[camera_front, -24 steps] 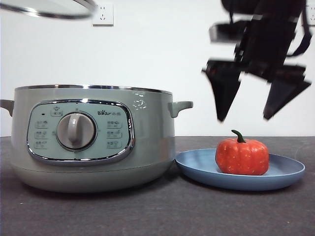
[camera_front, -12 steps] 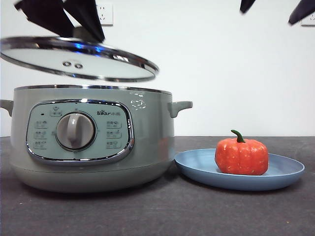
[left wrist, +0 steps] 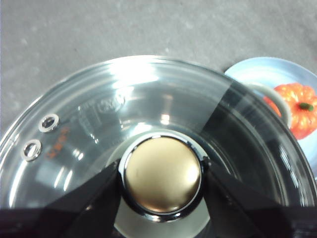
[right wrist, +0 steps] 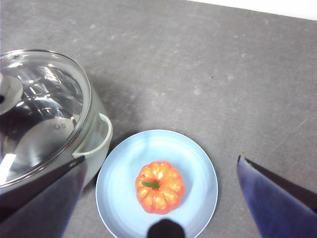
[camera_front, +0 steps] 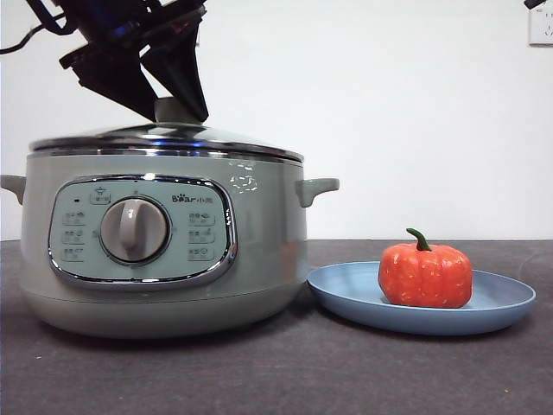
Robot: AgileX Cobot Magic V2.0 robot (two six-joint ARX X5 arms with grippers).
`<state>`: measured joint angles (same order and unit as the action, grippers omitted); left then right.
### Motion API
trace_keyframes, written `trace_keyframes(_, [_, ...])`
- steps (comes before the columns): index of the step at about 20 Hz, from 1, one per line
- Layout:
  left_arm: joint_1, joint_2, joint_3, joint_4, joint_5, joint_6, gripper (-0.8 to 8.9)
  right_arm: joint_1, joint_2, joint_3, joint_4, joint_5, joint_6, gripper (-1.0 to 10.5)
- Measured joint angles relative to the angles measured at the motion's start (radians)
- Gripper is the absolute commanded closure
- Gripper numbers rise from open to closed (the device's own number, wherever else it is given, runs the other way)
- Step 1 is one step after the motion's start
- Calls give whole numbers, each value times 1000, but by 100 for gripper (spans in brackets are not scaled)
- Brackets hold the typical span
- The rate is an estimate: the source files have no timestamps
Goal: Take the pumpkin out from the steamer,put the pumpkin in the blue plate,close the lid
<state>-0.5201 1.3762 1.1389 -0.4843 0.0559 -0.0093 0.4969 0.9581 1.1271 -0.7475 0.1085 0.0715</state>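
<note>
The sage-green steamer (camera_front: 164, 246) stands at the left of the front view with the glass lid (camera_front: 164, 140) sitting on its rim. My left gripper (camera_front: 177, 108) is shut on the lid's knob (left wrist: 162, 174), one jaw on each side of it. The orange pumpkin (camera_front: 425, 274) sits upright in the blue plate (camera_front: 346, 290) to the right of the steamer; both also show in the right wrist view, the pumpkin (right wrist: 159, 187) and the plate (right wrist: 198, 173). My right gripper (right wrist: 161, 198) is open and empty, high above the plate.
A side handle (camera_front: 318, 187) of the steamer juts toward the plate. The dark grey table (camera_front: 285, 372) runs in front of both. A wall socket (camera_front: 541, 24) is at the top right on the white wall.
My left gripper has lowered the lid from above the pot onto the steamer's rim. My right gripper has risen out of the front view, away from the pumpkin.
</note>
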Motion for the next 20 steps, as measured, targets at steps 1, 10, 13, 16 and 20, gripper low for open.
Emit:
trace_keyframes(1, [0,1,1,-1,0,0,822,0,0,0,0,0,0,444])
trace_keyframes(10, [-6,6,6,-9,-8,-2,439,0,0,0,-30,0,0,444])
trace_keyframes(13, [-13,12,6,-4,-6,-1,439,0,0,0,-34,0,0,444])
trace_keyframes(16, [-14,10,7,-11,-4,-3,439,0,0,0,-48,0,0,444])
trace_keyframes(20, [-14,-55,7,-117,-4,-10,440,0,-10,0,-58,0,0,446])
